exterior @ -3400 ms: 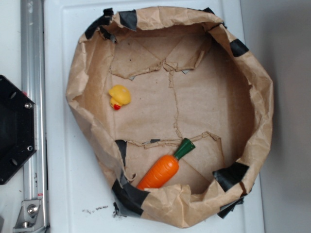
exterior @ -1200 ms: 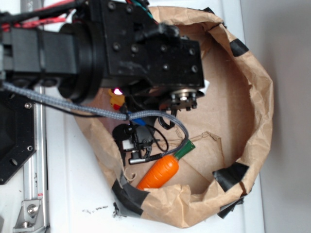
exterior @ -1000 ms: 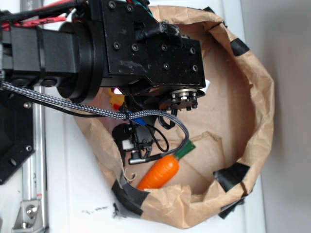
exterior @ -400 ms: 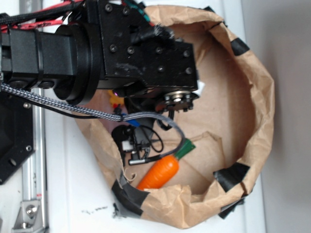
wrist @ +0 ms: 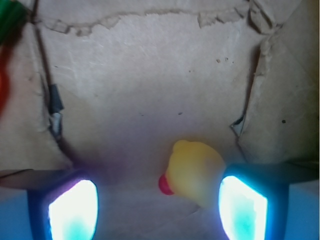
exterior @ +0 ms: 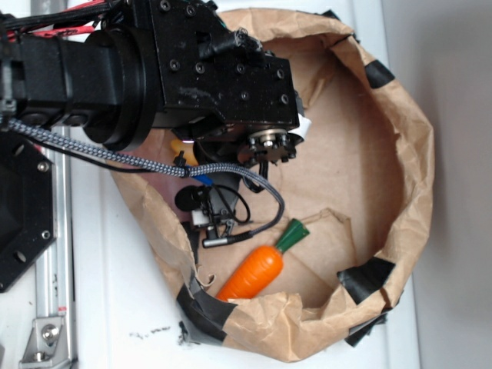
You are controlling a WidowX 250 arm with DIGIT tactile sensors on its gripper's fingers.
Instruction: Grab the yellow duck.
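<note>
While the gripper point(wrist: 157, 210) hangs with jaws apart, the yellow duck point(wrist: 194, 172) sits between them, against the 3 o'clock finger point(wrist: 243, 207).

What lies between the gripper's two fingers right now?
In the wrist view, the duck sits between the fingers, close against the right-hand one in the picture; the rest of the gap is bare brown paper. The gripper is open.
</note>
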